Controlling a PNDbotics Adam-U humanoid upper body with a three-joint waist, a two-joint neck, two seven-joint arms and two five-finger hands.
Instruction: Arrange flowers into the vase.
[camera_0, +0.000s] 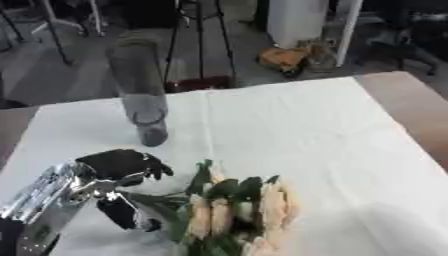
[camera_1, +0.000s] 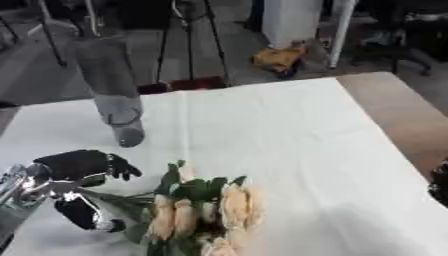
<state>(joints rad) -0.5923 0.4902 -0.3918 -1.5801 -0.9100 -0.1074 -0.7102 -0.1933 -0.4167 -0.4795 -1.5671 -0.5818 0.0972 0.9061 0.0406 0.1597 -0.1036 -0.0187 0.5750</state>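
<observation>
Fingers of the left hand (camera_0: 118, 172) stand open around the flowers' (camera_0: 236, 212) stems.

The flowers (camera_0: 232, 215) run off the bottom edge; the right hand (camera_1: 439, 187) barely shows.

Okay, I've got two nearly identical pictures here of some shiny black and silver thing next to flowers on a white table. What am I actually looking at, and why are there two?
Both pictures come from a stereo camera in a humanoid robot's head, looking down at its work: one from the left eye, one from the right, at the same moment. The black and silver thing is the robot's left hand, its fingers open around the green stems of a bunch of pale peach flowers lying on the white tablecloth. Further back stands a tall clear glass vase, with no flowers in it. A dark sliver at the right edge of the right eye view may be the other hand.
</observation>
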